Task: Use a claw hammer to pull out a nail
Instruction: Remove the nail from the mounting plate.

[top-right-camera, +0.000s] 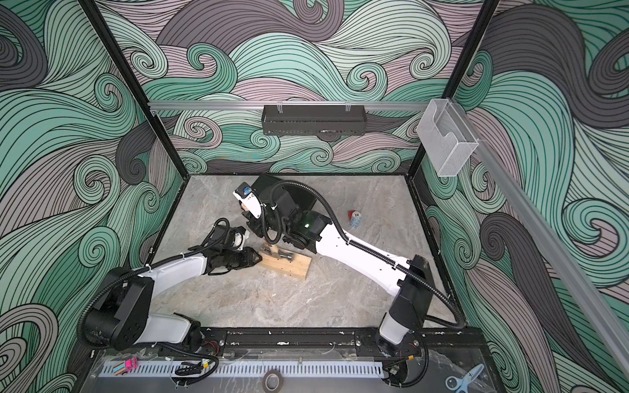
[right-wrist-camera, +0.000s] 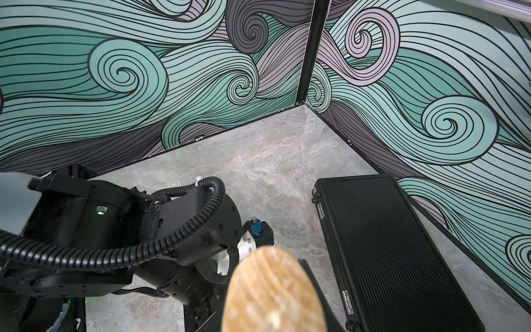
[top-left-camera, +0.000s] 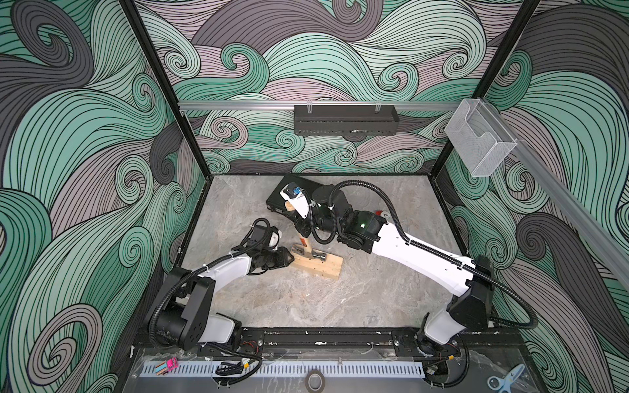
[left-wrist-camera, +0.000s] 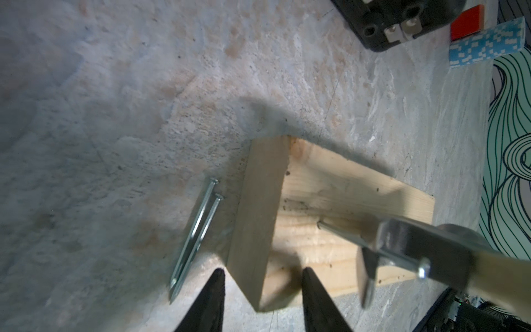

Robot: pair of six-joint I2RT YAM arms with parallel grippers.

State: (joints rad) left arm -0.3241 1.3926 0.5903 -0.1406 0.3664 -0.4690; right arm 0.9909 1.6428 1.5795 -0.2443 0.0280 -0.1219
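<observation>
The left fingers [left-wrist-camera: 209,301] sit half-spread astride the wood block [left-wrist-camera: 330,186] corner — close them firm first. The right fingers [right-wrist-camera: 313,284] clamp the claw hammer [top-left-camera: 311,253] handle, its claw hooked under the leaning nail [left-wrist-camera: 359,244] on the block; rock back slowly over the head — no twisting.

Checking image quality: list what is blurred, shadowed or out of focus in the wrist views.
Left wrist view: the claw hammer head is blurred; a dark shadow crosses the wooden block and table. Right wrist view: the handle end is out of focus, the black case sharp.
</observation>
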